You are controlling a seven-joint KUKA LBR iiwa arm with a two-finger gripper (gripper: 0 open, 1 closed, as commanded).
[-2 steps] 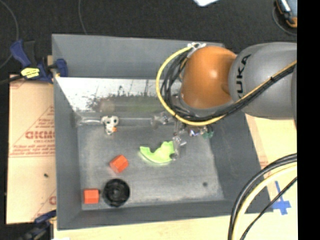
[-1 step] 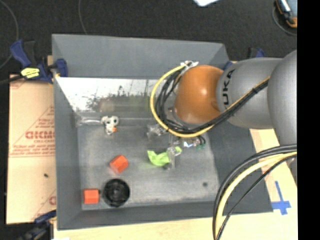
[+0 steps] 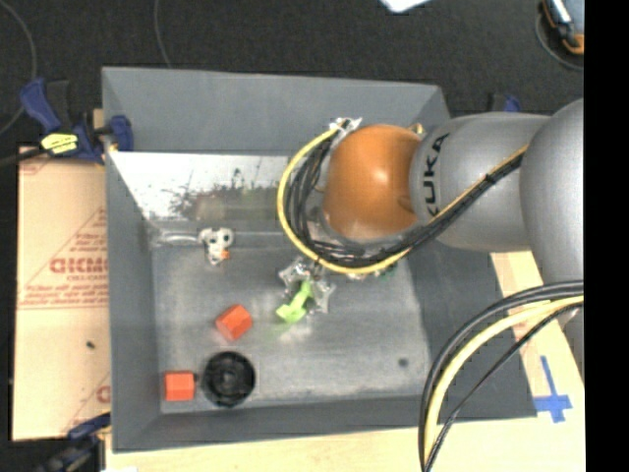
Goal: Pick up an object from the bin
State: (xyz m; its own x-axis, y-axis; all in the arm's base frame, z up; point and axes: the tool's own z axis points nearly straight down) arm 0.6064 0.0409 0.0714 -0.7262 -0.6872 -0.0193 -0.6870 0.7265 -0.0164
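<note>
— Near the middle of the bin [image 3: 128, 293], what sits under the wrist?

— A small bright green piece [image 3: 292, 310], lying slantwise on the grey floor. The jaws are right at its far-right end, touching it or very nearly.

— Are they holding it?

— I cannot tell. The metal parts crowd the green piece there, and whether the jaws are wide or narrow does not show.

— And the arm [image 3: 491, 185] itself?

— It reaches in from the right, with its orange cover [image 3: 369, 180] over the far-right part of the bin and a loop of yellow and black cables [image 3: 290, 180] curving round the cover's left side.

— What else lies in the bin?

— An orange cube [image 3: 234, 322], tilted on a corner, lies to the left of the green piece and apart from it. In the near-left corner sits a flat orange block [image 3: 178, 386], and just to its right a black round thing [image 3: 229, 378], close beside it. Toward the far wall, left of the wrist, stands a small white thing [image 3: 216, 242] with a spot of orange on it.

— Does anything touch the green piece?

— None of the loose things. The cube is the nearest of them, with bare floor between the two.
</note>
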